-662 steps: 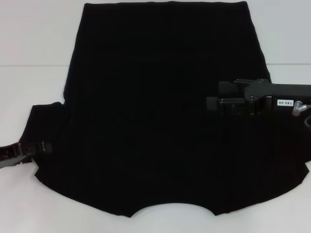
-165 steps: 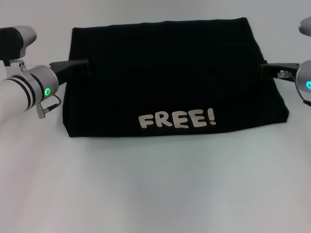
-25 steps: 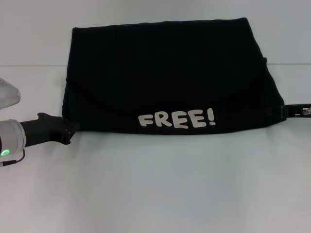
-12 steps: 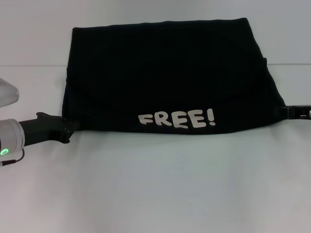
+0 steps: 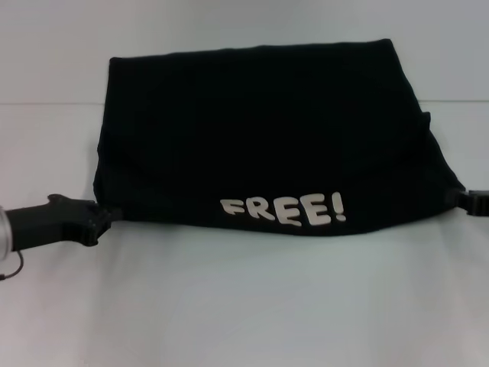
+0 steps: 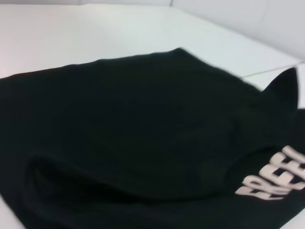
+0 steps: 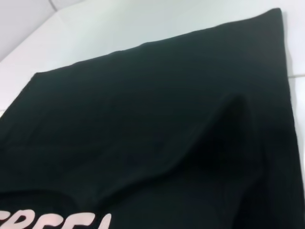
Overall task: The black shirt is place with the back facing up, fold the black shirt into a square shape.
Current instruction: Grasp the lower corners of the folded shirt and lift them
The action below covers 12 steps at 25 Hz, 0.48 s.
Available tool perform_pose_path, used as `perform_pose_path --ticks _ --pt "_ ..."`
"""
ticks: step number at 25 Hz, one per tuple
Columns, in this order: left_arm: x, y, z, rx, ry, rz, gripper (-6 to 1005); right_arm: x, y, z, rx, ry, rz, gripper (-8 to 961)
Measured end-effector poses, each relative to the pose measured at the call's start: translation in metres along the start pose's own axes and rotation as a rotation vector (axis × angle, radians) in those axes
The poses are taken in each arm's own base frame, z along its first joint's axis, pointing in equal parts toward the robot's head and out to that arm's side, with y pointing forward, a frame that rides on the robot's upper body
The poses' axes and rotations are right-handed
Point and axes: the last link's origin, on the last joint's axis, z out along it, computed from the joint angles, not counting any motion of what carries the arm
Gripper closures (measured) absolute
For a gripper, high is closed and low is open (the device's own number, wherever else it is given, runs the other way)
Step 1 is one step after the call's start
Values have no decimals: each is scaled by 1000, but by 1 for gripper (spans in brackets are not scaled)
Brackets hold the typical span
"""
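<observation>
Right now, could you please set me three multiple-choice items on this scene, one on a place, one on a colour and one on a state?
1. Where is the left gripper?
A. at the black shirt's near left corner
B. over the shirt's middle
C. at its far edge

2. What colour is the FREE! print?
A. red
B. off-white
C. blue

3. How does the shirt lie?
A. spread out, sleeves showing
B. crumpled in a ball
C. folded into a wide band, print up

Answers: 1 A, since the head view shows it at that corner; the right gripper meets the opposite one. 2 B, pale letters on black. 3 C, no sleeves show.
</observation>
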Motion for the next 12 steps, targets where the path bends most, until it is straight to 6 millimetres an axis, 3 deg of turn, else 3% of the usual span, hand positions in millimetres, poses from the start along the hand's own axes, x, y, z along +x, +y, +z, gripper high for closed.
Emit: perform_pose_path --ticks 7,12 --pt "-10 10 -32 -101 82 -87 992 38 4 -34 -83 -28 -3 919" --pt "-23 17 -52 -135 104 -127 992 70 -1 -72 -133 -102 24 919"
